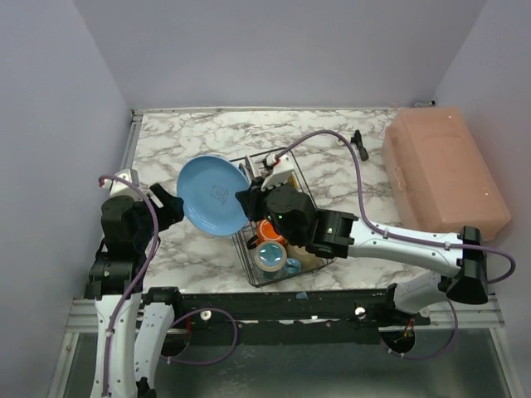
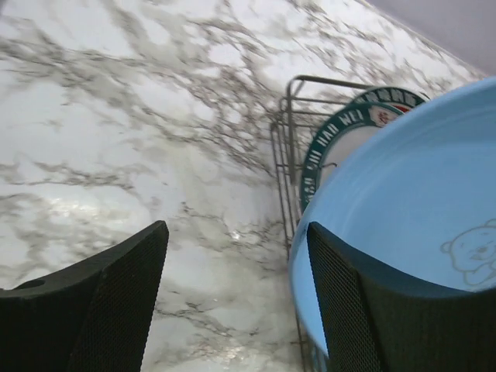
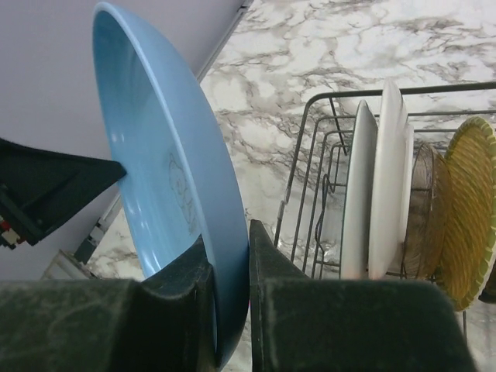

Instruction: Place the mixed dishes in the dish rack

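A blue plate (image 1: 214,195) stands on edge in the air, just left of the dish rack (image 1: 247,259). My right gripper (image 3: 229,236) is shut on the plate's rim (image 3: 167,155), one finger on each face. My left gripper (image 2: 236,232) is open at the plate's other side, with the blue rim (image 2: 418,194) lying against its right finger and marble showing between the fingers. In the rack stand white plates (image 3: 364,201), a yellow plate (image 3: 465,209) and a green-rimmed plate (image 2: 341,132). An orange mug (image 1: 267,230) and a yellowish mug with light-blue inside (image 1: 271,257) sit at its near end.
A large pink box (image 1: 444,170) lies at the right side of the marble table. A small black tool (image 1: 359,143) lies at the back, left of the box. Purple walls close in the table on the left and behind.
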`<state>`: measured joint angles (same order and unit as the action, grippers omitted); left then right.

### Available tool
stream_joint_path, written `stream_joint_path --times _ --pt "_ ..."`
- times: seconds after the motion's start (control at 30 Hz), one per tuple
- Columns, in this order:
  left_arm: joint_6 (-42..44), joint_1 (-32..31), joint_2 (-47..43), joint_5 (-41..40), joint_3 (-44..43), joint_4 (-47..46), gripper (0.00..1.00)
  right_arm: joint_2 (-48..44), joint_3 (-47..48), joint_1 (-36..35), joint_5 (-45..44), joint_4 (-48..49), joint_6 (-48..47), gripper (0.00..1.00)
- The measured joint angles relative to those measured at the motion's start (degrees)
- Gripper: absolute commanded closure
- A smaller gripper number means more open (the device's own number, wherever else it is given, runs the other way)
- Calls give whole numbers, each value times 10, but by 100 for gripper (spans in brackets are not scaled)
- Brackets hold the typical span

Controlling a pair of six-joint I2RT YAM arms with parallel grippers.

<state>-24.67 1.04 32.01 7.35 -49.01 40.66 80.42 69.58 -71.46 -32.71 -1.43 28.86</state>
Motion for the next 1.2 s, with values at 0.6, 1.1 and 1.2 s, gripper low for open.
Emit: stream_joint_path --times 0.6,1.1,1.2 --pt "-12 -5 -71 -221 1 54 5 258 335 -57 -339 -421 58 100" --pt "-10 -7 -71 -220 5 53 6 452 552 -58 -437 -610 89 100" --pt "-10 -7 -71 -220 5 53 6 453 552 -59 -444 -618 93 100"
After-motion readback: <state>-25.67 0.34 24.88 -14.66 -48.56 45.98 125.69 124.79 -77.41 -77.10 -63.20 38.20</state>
